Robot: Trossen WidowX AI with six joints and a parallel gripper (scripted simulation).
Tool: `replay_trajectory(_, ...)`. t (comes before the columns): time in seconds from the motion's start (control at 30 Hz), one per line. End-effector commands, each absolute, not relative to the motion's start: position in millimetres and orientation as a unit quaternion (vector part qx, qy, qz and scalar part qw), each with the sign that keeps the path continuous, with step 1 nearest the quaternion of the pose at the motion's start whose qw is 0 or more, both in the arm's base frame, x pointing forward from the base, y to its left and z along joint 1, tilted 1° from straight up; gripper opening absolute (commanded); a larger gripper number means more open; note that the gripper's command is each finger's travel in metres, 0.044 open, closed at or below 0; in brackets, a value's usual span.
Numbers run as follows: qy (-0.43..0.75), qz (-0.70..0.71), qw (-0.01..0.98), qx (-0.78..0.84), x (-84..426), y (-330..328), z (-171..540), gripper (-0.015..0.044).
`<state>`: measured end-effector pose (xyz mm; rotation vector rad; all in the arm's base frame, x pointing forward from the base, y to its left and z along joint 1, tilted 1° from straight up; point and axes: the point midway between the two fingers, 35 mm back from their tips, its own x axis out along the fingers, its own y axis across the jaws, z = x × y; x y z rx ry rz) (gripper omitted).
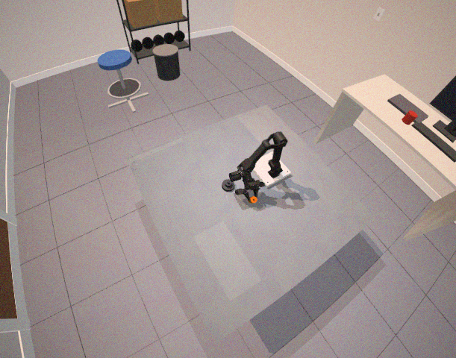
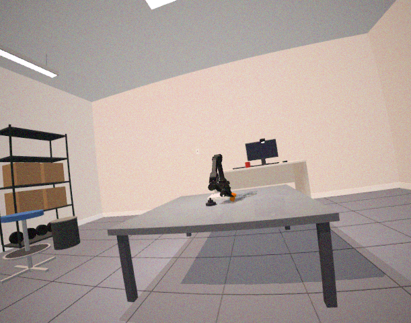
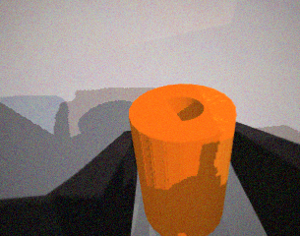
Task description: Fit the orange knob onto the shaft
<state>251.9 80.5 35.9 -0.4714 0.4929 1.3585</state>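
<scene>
The orange knob (image 1: 253, 200) (image 2: 233, 197) (image 3: 181, 167) is held between the two fingers of my gripper (image 1: 252, 198) (image 2: 232, 196) (image 3: 178, 135), which is shut on it. The wrist view shows the knob's end face with its hole; the hole has a straight edge on one side. The dark round pedestal (image 1: 228, 186) (image 2: 210, 203) with its short shaft stands on the table, apart from the knob and to its left in the top and exterior views. The pedestal is not in the wrist view. The shaft's flat side cannot be made out.
The arm's white base plate (image 1: 286, 174) lies on the grey table (image 1: 297, 239) (image 2: 219, 222), behind the gripper. Shadows of the arm fall on the table top. The desk (image 1: 369, 90) with a monitor, the blue stool (image 1: 114, 60) and the shelf stand away from the table.
</scene>
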Motion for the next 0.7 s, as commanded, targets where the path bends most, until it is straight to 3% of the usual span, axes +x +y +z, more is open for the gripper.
replay_trajectory(0.0, 0.225, 0.616, 0.724, -0.214, 250.6, 78.6, 35.9, 0.0180)
replay_trajectory(0.07, 0.225, 0.616, 0.724, -0.214, 250.3, 77.1, 36.0, 0.0180)
replay_trajectory(0.17, 0.224, 0.616, 0.725, -0.213, 250.8, 79.2, 35.8, 0.0259)
replay_trajectory(0.67, 0.224, 0.616, 0.725, -0.213, 250.8, 79.2, 35.8, 0.0260)
